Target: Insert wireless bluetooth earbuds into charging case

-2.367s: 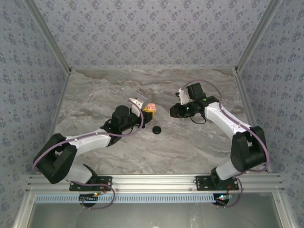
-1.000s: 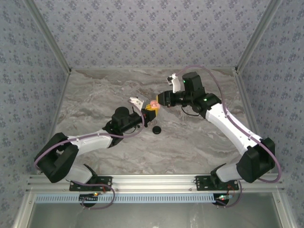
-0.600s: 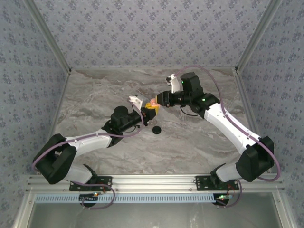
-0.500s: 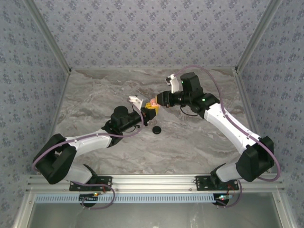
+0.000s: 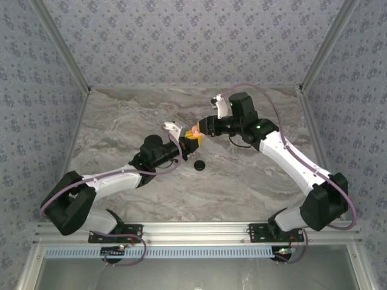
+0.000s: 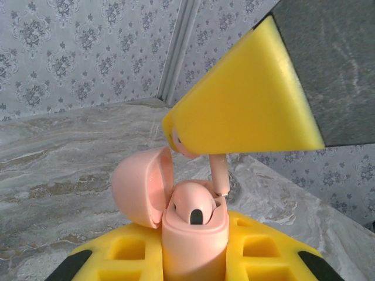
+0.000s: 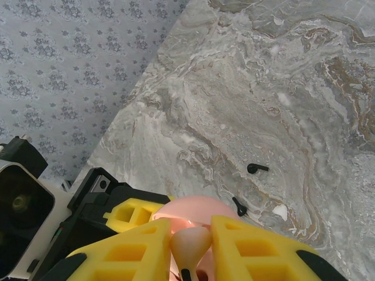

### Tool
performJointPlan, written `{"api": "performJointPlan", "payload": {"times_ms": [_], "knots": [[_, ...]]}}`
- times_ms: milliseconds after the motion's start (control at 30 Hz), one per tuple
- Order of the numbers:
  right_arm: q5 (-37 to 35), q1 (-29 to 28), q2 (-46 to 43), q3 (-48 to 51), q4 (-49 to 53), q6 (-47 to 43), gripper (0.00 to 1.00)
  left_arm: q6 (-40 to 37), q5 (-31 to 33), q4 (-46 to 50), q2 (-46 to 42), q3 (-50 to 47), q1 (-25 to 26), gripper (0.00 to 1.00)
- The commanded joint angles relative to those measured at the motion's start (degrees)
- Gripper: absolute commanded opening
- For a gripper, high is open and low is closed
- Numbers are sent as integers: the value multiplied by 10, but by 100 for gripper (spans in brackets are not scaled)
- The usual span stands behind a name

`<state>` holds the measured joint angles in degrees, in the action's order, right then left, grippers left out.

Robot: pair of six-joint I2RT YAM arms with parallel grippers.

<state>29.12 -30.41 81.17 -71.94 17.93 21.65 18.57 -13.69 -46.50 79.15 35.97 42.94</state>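
Note:
A pink charging case (image 6: 193, 246) stands upright with its lid (image 6: 139, 186) swung open to the left, and my left gripper (image 6: 193, 260) is shut on its body. One pink earbud (image 6: 192, 206) sits in the case. My right gripper (image 7: 190, 249) is shut on a second pink earbud (image 7: 190, 240), whose stem (image 6: 218, 172) hangs just above the case's free slot. From the top camera the two grippers meet at the case (image 5: 193, 134). Two tiny black earbuds (image 7: 258, 168) (image 7: 238, 206) lie on the marble beyond the case.
A round black case (image 5: 199, 165) lies on the marble table (image 5: 242, 181) just in front of the left gripper. Patterned walls (image 5: 193, 36) close in the back and both sides, with open marble to the right and front.
My right gripper swung left from mid-table to above the pink case, carrying the earbud. Over the last second it has barely moved. The left arm has held the case nearly still.

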Motion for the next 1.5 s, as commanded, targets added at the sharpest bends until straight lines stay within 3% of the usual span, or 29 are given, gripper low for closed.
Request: {"api": "performJointPlan", "payload": {"times_ms": [0,1467], "knots": [[-4,-4,4,-22,-7,6,25,0,-8,-14,-20,22,6,6],[-40,-14,-5,-2,-55,33,24,37,12,-52,-4,23,5,7]]}}
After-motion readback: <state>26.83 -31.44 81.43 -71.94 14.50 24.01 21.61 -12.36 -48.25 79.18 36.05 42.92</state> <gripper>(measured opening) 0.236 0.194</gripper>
